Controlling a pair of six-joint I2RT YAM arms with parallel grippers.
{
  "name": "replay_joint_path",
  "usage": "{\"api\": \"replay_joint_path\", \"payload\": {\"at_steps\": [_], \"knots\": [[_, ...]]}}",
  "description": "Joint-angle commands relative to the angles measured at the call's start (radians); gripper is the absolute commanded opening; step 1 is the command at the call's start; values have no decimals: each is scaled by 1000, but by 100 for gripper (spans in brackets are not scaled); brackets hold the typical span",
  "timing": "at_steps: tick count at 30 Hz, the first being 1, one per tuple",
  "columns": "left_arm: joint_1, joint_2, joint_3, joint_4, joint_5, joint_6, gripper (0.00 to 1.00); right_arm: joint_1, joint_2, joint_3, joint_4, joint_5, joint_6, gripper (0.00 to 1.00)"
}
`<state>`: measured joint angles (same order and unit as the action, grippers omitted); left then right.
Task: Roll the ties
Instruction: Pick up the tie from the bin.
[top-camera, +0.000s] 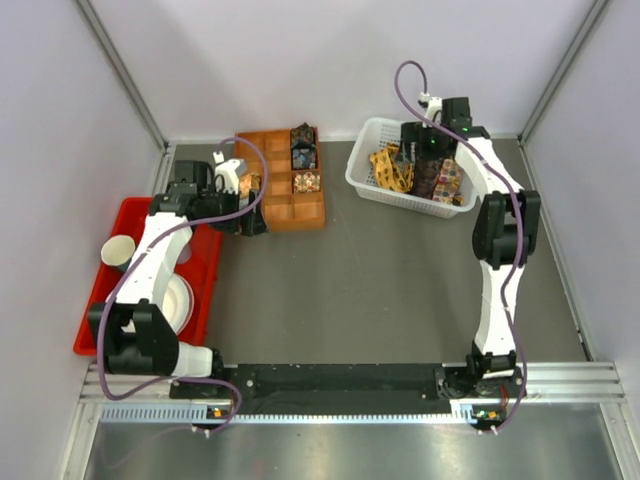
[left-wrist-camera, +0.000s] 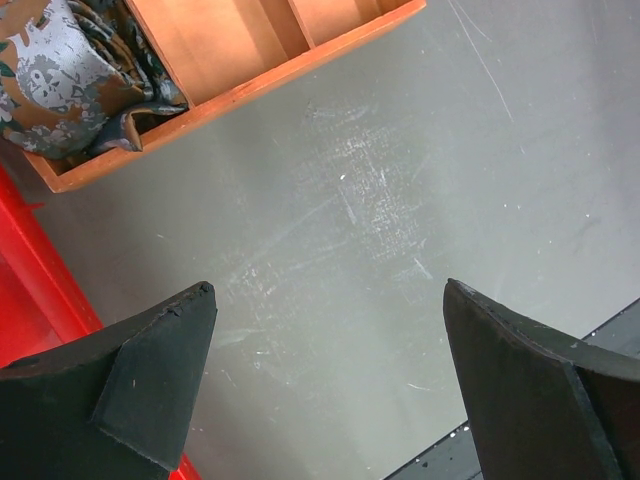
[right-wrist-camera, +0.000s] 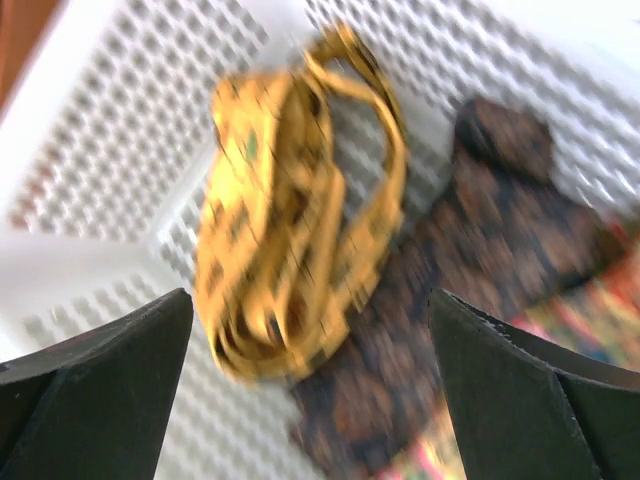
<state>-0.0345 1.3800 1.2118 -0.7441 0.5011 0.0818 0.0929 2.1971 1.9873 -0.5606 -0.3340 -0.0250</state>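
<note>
Hovering over the white basket (right-wrist-camera: 120, 130) at the surface's 1 o'clock corner, my right jaws stand spread wide and hold nothing. The yellow tie (right-wrist-camera: 290, 230) lies straight ahead of them, down in the basket. It is a loose heap of loops, not a flat strip.

My wrist view is blurred, but the heap's long axis seems to run from about 1 o'clock to 7 o'clock. My jaws sit at 9 and 3, so the line between them crosses that axis and does not run along it. The heap falls inside the gap, a little nearer the 9 o'clock jaw. Its 7 o'clock end reaches down well past the jaw tips.

A dark brown tie (right-wrist-camera: 470, 230) lies just beside it toward 3 o'clock. It appears to pass under the yellow loops at 5 o'clock, though I cannot tell how much they overlap.

My left jaws are also spread and empty, over the bare surface (left-wrist-camera: 400, 200). An orange tray (left-wrist-camera: 230, 95) sits at their 11 o'clock with a rolled tie (left-wrist-camera: 70, 80) in its corner compartment. That arm is well away from the basket, so I judge the pick belongs to the right arm. The move I expect is a straight drop, closing across the yellow loops while keeping clear of the brown tie.
</note>
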Motion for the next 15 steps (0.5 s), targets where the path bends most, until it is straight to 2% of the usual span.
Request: {"api": "replay_joint_path", "payload": {"at_steps": [1, 3, 7, 10, 15], "knots": [[2, 14, -1, 37, 16, 13, 99, 36, 128, 172, 13, -69, 65, 99], [2, 21, -4, 37, 10, 13, 99, 50, 162, 177, 28, -72, 47, 99], [2, 31, -12, 38, 11, 18, 99, 73, 196, 157, 88, -86, 30, 90], [2, 39, -15, 37, 5, 24, 99, 82, 266, 260, 39, -94, 31, 86], [2, 51, -9, 29, -10, 27, 99, 94, 292, 298, 15, -77, 30, 82]]}}
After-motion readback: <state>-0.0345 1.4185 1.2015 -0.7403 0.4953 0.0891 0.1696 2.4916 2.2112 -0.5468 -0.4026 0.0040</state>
